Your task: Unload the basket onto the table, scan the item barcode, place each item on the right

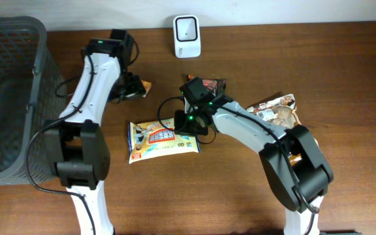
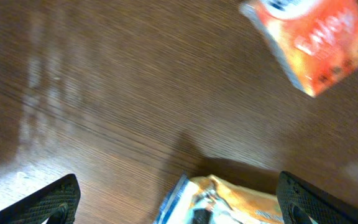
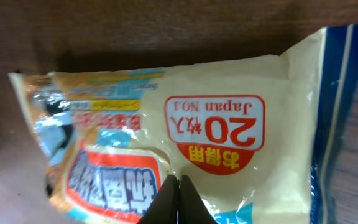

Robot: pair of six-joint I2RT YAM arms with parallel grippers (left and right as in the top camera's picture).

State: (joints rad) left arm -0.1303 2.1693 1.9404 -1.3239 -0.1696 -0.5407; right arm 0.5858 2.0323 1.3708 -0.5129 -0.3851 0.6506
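Yellow packet (image 1: pixel 164 139) lies flat, long axis left-right.

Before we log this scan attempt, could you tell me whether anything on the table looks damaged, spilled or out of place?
Nothing looks spilled or torn. The pale yellow plastic snack packet lies flat and slightly skewed on the brown wooden table, and the right gripper is shut just over it, gripping nothing.

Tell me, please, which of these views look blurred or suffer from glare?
Overhead: sharp, evenly lit. Left wrist: soft throughout, the orange packet smeared, a pale sheen on the table at lower left. Right wrist: the yellow packet is close yet its print reads clearly.
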